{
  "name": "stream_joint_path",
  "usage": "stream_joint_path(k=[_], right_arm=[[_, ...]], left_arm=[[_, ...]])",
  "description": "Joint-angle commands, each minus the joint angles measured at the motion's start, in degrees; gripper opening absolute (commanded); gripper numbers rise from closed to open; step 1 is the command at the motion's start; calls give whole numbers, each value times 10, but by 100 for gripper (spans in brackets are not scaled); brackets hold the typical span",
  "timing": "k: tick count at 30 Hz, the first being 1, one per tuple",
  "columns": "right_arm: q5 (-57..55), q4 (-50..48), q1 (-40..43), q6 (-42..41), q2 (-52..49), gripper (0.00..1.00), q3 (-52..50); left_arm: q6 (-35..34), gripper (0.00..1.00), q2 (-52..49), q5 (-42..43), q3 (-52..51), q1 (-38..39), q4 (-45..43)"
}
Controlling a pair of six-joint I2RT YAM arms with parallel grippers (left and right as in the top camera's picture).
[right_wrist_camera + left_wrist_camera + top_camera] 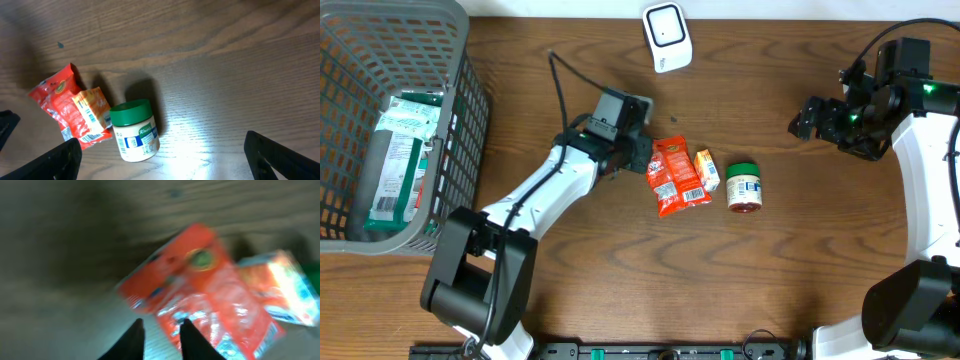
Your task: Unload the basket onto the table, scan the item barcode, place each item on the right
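Plainly, the left wrist view is smeared by blur. The left gripper (pixel 161 339) shows only as two dark fingers (pixel 134 341) cut off by the bottom edge, set close together with a narrow gap. The red packet (pixel 200 297) lies just ahead of them, its near edge below the fingertips. That edge is neither pinched nor touched. Its print is unreadable, and no barcode can be made out on it. Ahead and to the right of this gripper, an orange packet (pixel 282 287) touches the red one, partly cut by the frame.

From overhead, the left gripper (pixel 642 158) is mostly hidden under its own wrist, above the desk, not touching the red packet (pixel 675 176). The white scanner (pixel 667 37) stands well beyond it, and the grey basket (pixel 460 120), cut off at the picture's corner, sits far to its other side.

The right gripper (pixel 810 118) is spread wide and holds nothing, hanging well apart from the items. In its own view the right gripper (pixel 165 145) shows only finger stubs at the bottom corners. A green-lidded jar (pixel 131 131) stands upright between them, with the orange packet (pixel 92 107) and red packet (pixel 57 105) beyond it.
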State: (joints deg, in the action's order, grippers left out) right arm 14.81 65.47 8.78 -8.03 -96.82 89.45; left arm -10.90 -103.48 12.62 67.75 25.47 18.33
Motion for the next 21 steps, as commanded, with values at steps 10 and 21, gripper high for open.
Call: stream_joint_path(k=[10,21], right_arm=[[5,1,7,2,6,99,-1],[5,1,7,2,6,99,-1]], left_arm=[[-109,15,-73,-71,0,0,5],[-108,15,-87,-71,0,9,-53]])
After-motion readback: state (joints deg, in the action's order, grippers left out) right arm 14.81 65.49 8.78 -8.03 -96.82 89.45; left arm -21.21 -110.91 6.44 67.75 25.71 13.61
